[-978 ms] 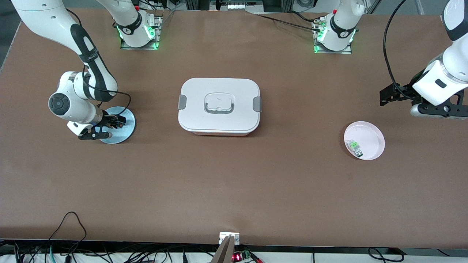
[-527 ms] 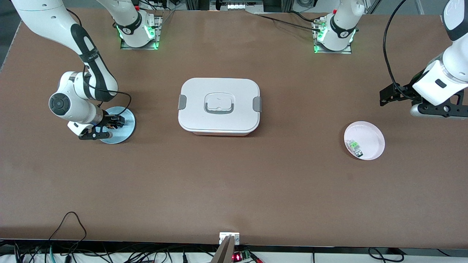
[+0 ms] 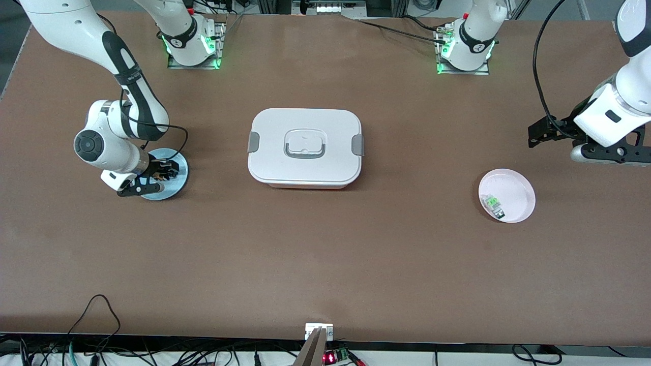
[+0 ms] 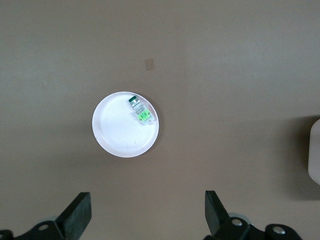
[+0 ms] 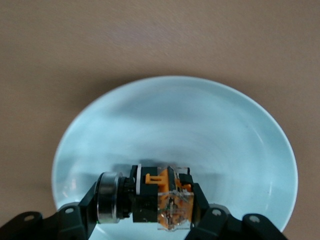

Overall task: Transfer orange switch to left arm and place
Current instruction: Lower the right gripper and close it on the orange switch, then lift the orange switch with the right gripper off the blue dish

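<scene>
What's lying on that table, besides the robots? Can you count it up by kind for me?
Plates: 2, a blue plate and a pink plate
Small switch parts: 2, an orange switch and a green component
Boxes: 1, the white box
Total: 5

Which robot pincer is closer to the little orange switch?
The right one. The right pincer is shut on the orange switch, just above the blue plate. The left pincer waits open at the left arm's end of the table, near the pink plate.
</scene>
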